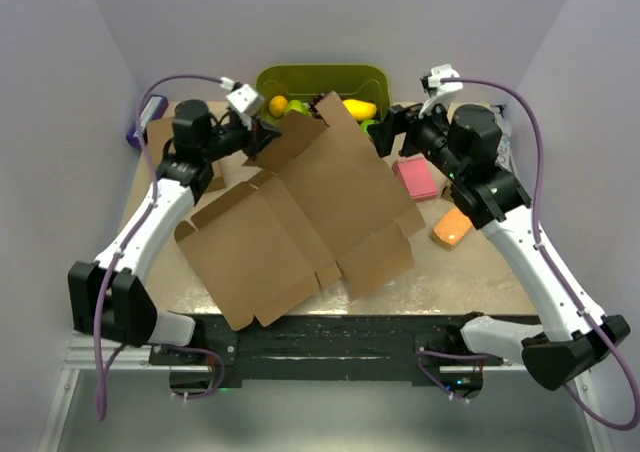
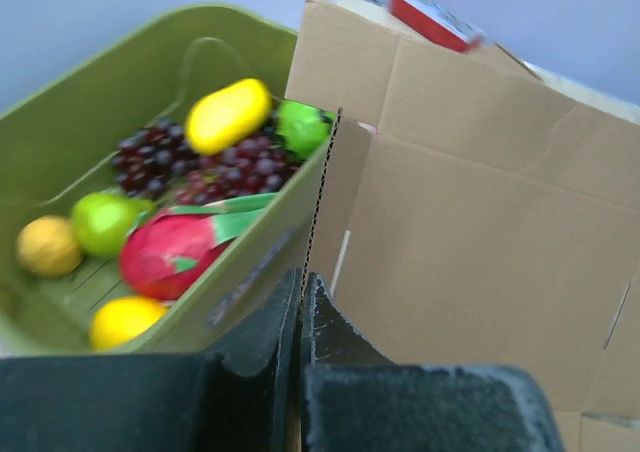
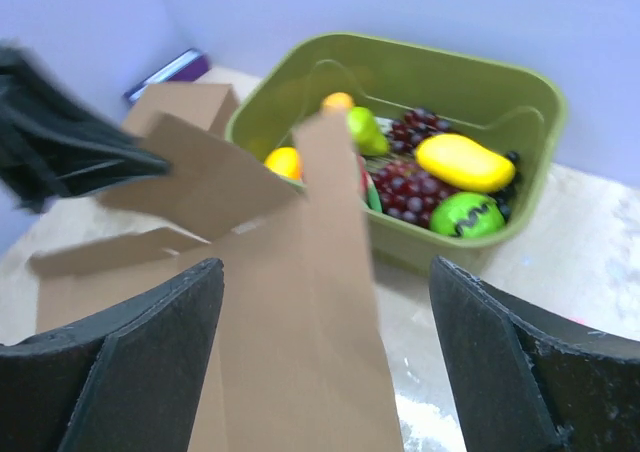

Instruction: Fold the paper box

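- Lavender walls close in three sides; beige tabletop (image 1: 490, 272), scuffed white along its near edge.
- Left gripper (image 2: 303, 290): clenched on a raised flap of the plain brown corrugated cardboard paper box (image 1: 310, 207). The flap's fluted edge runs down into the slit between the two black fingers.
- Right gripper (image 3: 325, 272): released, fingers spread wide. Nothing is between them; an upright flap of the paper box stands beyond the fingertips.
- Paper box: opened-out die-cut sheet with flaps and tabs, mid-table. Near part lies flat, one corner reaching the front edge; far end is lifted toward the back wall.
- Olive-green plastic tub (image 1: 320, 77): against the back wall, just behind the lifted end. It holds a yellow mango-shaped fruit (image 2: 228, 115), dark purple grapes (image 2: 165, 157), a red dragon fruit (image 2: 170, 252) and a green apple (image 2: 103, 222).
- Pink rectangular block (image 1: 415, 177): on the table, just beside the box's right edge.
- Orange block (image 1: 452, 229): nearer the front, close to the box.
- Flat purple object (image 3: 168, 72): far-left corner, by the wall.
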`<state>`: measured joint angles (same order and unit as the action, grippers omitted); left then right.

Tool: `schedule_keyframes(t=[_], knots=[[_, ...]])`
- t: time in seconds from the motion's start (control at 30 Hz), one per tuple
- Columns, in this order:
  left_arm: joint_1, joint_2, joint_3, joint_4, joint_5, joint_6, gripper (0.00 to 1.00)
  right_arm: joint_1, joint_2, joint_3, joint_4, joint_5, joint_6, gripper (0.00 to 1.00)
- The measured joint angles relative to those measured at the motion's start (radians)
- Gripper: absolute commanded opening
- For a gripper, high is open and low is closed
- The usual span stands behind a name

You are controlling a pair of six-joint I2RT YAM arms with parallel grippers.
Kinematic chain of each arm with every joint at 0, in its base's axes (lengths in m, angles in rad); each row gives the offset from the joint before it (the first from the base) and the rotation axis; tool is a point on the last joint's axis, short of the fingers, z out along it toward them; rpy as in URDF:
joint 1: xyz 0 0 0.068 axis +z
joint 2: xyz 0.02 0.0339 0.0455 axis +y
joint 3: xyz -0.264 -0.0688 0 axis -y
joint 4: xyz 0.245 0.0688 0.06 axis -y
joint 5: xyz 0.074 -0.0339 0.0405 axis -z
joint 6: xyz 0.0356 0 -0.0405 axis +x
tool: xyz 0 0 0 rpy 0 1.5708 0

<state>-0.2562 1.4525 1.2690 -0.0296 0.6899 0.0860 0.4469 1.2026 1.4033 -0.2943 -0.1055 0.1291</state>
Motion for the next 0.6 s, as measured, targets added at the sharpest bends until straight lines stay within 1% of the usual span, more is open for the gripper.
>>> schedule_keyframes(t=[0.13,0.27,0.43,0.6], knots=[[0.08,-0.161,-0.163,0.131,-0.118,-0.103,0.0,-0.001,-0.018,-0.071,0.027,0.127,0.071,0.88],[0.124,-0.269,-0.259,0.2,-0.226,-0.16,0.0,-0.014,0.004,-0.185,0.041,0.197,0.121,0.88],[0.125,-0.314,-0.304,0.22,-0.287,-0.18,0.0,-0.036,0.026,-0.283,0.057,0.22,0.153,0.88],[0.125,-0.319,-0.318,0.219,-0.359,-0.176,0.0,-0.042,-0.032,-0.393,0.123,0.2,0.197,0.89]])
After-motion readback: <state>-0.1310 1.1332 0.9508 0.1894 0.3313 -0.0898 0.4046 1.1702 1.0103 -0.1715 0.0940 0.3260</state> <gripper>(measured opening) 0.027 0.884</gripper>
